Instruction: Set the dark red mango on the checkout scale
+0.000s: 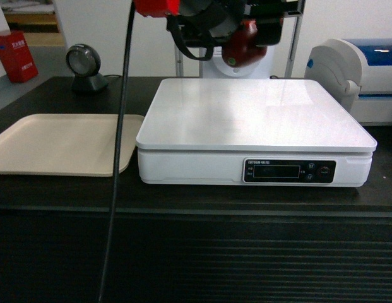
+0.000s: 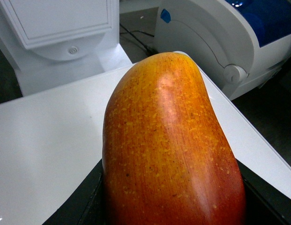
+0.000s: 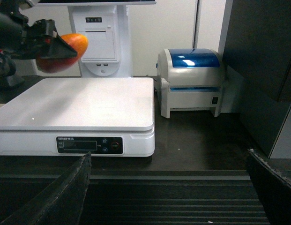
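Note:
The dark red mango (image 1: 245, 43) hangs over the far edge of the white scale (image 1: 259, 113), and my left gripper (image 1: 240, 28) is shut on it. In the left wrist view the mango (image 2: 168, 150) fills the lower middle of the frame, orange-red and glossy. Black fingers (image 2: 84, 201) press both of its sides, with the scale's top (image 2: 47, 140) just beneath. The right wrist view shows the mango (image 3: 76, 43) at the top left, above the scale (image 3: 79, 105). My right gripper (image 3: 166, 187) is open and empty, low in front of the checkout's ribbed front (image 3: 168, 206).
A beige tray (image 1: 63, 142) lies left of the scale on the black checkout (image 1: 196, 252). A white-and-blue printer (image 1: 366, 69) stands to the right. A round scanner (image 1: 85, 66) sits at the back left. A black cable (image 1: 117, 177) hangs down in front of the tray.

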Motion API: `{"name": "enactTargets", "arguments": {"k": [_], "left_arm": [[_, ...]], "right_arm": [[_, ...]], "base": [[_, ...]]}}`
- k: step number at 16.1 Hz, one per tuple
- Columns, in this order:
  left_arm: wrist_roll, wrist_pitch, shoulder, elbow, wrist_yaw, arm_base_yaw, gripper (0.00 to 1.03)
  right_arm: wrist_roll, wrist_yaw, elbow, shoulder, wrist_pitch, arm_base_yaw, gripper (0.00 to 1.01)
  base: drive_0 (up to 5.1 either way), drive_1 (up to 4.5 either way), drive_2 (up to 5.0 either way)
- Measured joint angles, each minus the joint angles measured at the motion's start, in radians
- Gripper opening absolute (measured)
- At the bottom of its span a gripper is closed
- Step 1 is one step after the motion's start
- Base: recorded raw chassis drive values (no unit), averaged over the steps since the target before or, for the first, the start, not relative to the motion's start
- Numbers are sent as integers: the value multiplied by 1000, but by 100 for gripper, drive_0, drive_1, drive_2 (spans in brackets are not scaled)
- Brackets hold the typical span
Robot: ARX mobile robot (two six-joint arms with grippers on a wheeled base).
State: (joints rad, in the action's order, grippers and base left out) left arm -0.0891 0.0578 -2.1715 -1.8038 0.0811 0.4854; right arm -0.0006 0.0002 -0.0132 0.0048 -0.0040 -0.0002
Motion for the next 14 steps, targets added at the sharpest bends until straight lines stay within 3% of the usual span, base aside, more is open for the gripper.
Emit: {"name": "enactTargets", "arguments": {"k": [2,6,10,12,14], "left_arm": [[-52,43,-55,-64,-26,23,62],[-214,155,-167,-197,-60,44,62],[-351,254,-238,-300,-121,50,61],[-404,286,-250,-307,-154,53,61],[-426,289,-261,-307,-165,57,61]], "right_arm": [[0,0,0,0,0,0,98],[0,0,0,0,0,0,98],[0,0,0,0,0,0,98],[0,0,0,0,0,0,98],[0,0,0,0,0,0,98]], "base": [[0,0,0],[0,0,0],[0,0,0],[0,0,0],[0,0,0]]}}
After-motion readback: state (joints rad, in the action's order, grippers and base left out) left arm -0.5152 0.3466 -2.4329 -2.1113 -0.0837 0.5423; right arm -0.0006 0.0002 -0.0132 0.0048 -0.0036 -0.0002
